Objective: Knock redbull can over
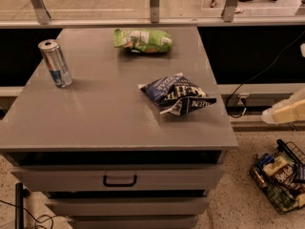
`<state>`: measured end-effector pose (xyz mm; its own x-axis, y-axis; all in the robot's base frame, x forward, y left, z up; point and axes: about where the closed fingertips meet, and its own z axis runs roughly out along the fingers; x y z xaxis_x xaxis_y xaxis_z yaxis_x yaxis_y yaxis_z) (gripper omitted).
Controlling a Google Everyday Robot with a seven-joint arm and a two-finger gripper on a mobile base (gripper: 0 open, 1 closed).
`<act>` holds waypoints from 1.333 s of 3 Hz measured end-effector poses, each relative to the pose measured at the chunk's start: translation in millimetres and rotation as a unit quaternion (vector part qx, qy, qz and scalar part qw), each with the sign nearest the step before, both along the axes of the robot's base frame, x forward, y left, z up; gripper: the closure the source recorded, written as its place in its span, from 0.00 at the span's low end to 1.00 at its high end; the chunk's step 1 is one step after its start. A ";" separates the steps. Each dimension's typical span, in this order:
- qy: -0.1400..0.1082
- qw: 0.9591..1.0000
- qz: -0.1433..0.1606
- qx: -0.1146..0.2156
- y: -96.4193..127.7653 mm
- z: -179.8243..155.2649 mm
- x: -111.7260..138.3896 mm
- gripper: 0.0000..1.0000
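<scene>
My tool hangs off the right side of the worktop, well apart from everything on it. It is wide open. The redbull can stands upright near the far left corner. A green snack bag lies at the far edge and a dark blue snack bag right of centre. A wire basket sits on the floor below my tool.
</scene>
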<state>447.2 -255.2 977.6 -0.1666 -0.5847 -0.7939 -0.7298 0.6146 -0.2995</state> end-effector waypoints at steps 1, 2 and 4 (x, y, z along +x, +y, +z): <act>-0.039 0.996 0.043 0.064 28.3 12.7 15.1 0.00; -0.039 0.996 0.043 0.064 28.4 12.8 15.1 0.00; -0.047 0.990 0.111 0.067 88.8 9.5 39.5 0.00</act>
